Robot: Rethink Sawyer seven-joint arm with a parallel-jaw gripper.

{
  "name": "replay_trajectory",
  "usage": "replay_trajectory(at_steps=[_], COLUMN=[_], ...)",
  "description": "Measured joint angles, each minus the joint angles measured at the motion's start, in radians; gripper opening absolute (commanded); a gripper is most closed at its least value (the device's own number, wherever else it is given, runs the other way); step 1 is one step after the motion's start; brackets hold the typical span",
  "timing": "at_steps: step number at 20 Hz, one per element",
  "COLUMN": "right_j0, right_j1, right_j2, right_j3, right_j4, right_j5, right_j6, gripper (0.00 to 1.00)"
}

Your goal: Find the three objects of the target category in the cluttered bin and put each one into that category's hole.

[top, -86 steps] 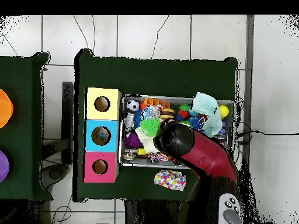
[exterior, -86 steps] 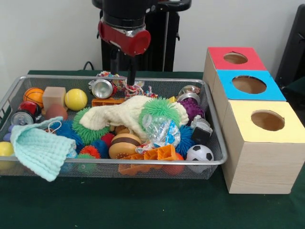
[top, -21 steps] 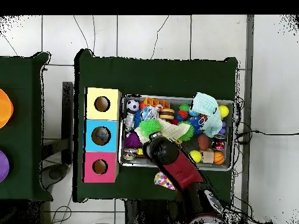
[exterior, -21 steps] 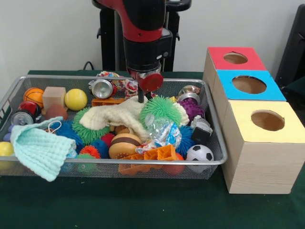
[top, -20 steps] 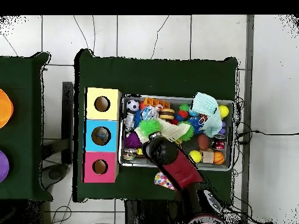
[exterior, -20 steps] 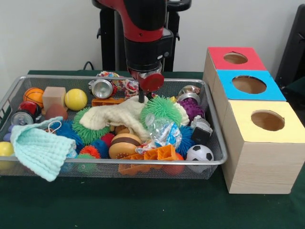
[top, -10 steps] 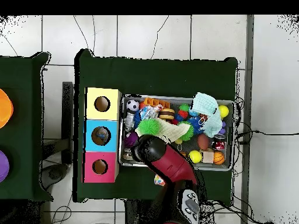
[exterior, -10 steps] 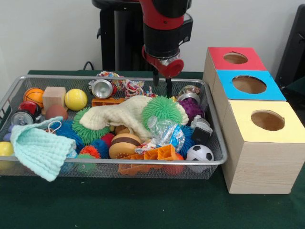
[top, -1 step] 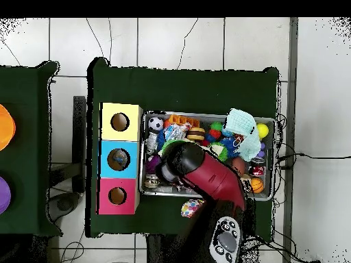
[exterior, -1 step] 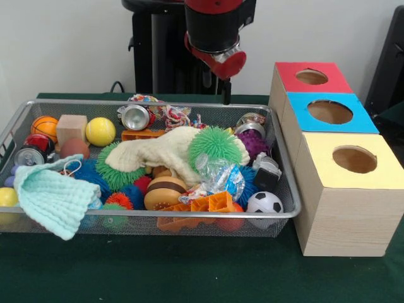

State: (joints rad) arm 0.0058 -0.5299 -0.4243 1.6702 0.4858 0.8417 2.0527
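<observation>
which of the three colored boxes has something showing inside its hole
The blue box, the middle one between yellow box and red box. From overhead its hole shows an object; theirs look dark.

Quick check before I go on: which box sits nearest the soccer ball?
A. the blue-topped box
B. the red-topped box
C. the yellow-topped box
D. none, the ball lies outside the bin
C: the soccer ball lies in the bin's corner right beside the yellow-topped box.

A plain white wall (exterior, -1 step: 63, 44) stands behind the desk (exterior, -1 step: 189, 271), which has a dark green cover. The floor (top, -1 step: 171, 41) has white tiles.
</observation>
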Motion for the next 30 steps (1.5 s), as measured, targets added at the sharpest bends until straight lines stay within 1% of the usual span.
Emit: replay_trajectory(at_steps=[3,10,15,23,25,26,30], right_j0=[-0.014,-0.034,-0.045,-0.077,-0.086,-0.096,-0.11], right_j1=[0.01,0.054,0.103,0.156,0.177,0.205,0.27], right_j2=[-0.018,-0.035,-0.053,-0.057,-0.057,-0.057,-0.057], right_j3=[-0.05,-0.106,-0.16,-0.207,-0.233,-0.267,-0.348], right_j4=[0.0,-0.001,-0.007,-0.032,-0.036,-0.037,-0.037], right_j5=[-0.018,-0.091,-0.093,-0.093,-0.093,-0.093,-0.093], right_j6=[0.0,0.0,0.0,0.0,0.0,0.0,0.0], gripper=[1.0,1.0,1.0,1.0,1.0,1.0,1.0])
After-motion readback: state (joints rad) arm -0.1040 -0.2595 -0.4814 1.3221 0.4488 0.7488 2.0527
